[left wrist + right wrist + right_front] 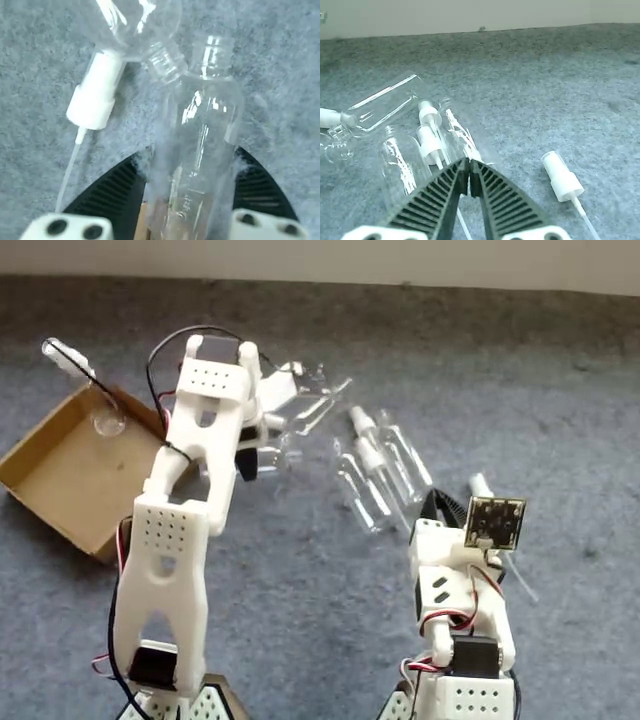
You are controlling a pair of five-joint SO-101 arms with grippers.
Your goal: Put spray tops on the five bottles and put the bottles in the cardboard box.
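Bottle (200,115) in grip of left tool (191,155); right tool (469,165) fully closed, empty, near spray top (562,176).

No legible text or numbers on the bottles (400,455) or cardboard box (62,468).

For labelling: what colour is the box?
Brown; the cardboard box shows best in the high view.

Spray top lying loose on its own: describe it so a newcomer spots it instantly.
From the cardboard box, cross the carpet past the cluster of clear bottles toward the right arm. The spray top lies alone there, white, dip tube trailing, touching no bottle.
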